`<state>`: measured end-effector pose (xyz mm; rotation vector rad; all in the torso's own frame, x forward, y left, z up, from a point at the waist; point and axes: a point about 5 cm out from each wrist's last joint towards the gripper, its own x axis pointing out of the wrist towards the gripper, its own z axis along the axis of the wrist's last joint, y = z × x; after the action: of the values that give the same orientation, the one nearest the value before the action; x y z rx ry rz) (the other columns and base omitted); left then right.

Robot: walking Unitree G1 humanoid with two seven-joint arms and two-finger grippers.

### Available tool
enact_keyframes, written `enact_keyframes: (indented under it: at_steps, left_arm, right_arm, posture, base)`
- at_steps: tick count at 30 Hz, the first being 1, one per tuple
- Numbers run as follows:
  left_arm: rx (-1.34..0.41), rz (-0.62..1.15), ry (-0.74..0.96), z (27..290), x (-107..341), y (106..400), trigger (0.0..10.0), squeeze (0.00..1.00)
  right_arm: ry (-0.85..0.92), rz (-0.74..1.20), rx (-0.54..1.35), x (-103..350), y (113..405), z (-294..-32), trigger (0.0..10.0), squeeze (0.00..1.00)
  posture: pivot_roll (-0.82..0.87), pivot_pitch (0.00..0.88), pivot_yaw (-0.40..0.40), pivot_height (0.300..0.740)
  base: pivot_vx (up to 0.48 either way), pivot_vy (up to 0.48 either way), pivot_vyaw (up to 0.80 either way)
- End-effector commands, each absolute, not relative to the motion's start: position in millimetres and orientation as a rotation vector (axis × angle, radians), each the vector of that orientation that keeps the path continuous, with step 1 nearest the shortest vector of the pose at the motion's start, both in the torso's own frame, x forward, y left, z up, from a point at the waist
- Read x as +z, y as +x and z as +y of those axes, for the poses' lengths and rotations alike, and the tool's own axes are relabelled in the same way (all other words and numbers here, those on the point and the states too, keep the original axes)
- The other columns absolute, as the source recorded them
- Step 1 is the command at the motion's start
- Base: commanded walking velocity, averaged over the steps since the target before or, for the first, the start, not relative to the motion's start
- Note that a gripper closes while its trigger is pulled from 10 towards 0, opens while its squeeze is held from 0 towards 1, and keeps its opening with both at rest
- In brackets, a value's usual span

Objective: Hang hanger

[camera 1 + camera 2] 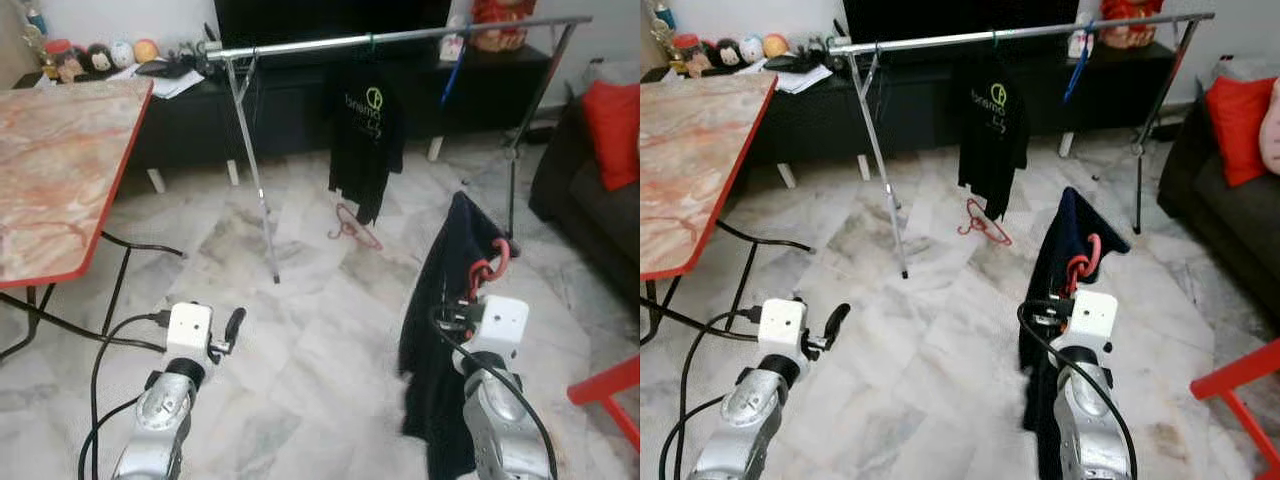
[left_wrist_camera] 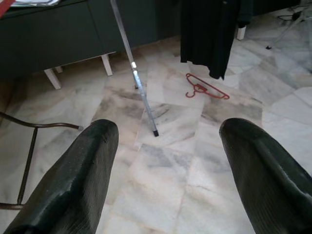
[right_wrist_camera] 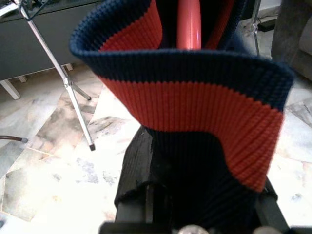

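Right gripper (image 1: 1072, 290) is raised over the marble floor (image 1: 300, 340), near side of the clothes rail (image 1: 400, 38), clamped on a red hanger (image 1: 487, 268) carrying a dark navy garment (image 1: 440, 350). Hanger hook pokes up just above the fingers; garment drapes down past the wrist toward the floor. In the right wrist view the navy/red ribbed collar (image 3: 195, 97) wraps right over the fingers, red hook (image 3: 189, 24) showing above it; fingers closed around hanger and fabric, their tips hidden by cloth. Left gripper (image 1: 232, 325) sits low on the left, fingers (image 2: 73, 180) spread wide, nothing between them, touching nothing. Rail spans the far side between its two stands; a black T-shirt (image 1: 367, 140) hangs near the middle, a blue hanger (image 1: 453, 75) further right. Bare rail left of the shirt and at the right end. A second red hanger (image 1: 352, 228) lies on the floor under the shirt. Red-edged table (image 1: 60, 170) on the left, dark sofa (image 1: 585, 190) with red cushion (image 1: 612, 120) on the right, open floor between right gripper and rail.
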<state>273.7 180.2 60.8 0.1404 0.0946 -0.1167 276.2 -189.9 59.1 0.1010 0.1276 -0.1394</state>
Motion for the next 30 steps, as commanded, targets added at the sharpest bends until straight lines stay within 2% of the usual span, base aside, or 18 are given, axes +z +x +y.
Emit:
enact_keyframes:
  at_steps: [1, 30]
  left_arm:
    - [-0.129, 0.082, 0.146, 178.5, 64.1, 274.4, 10.0, 0.00]
    - [-0.130, 0.090, 0.145, 179.2, 66.0, 271.3, 10.0, 0.00]
  right_arm:
    - [0.092, 0.081, -0.141, 67.3, 279.8, -191.3, 10.0, 0.00]
    - [0.072, 0.075, -0.131, 73.0, 285.8, -188.6, 10.0, 0.00]
  posture:
    - [-0.04, 0.000, 0.037, 0.740]
    - [-0.02, 0.010, 0.039, 0.740]
  base:
    - [0.000, 0.000, 0.00]
    - [0.000, 0.000, 0.00]
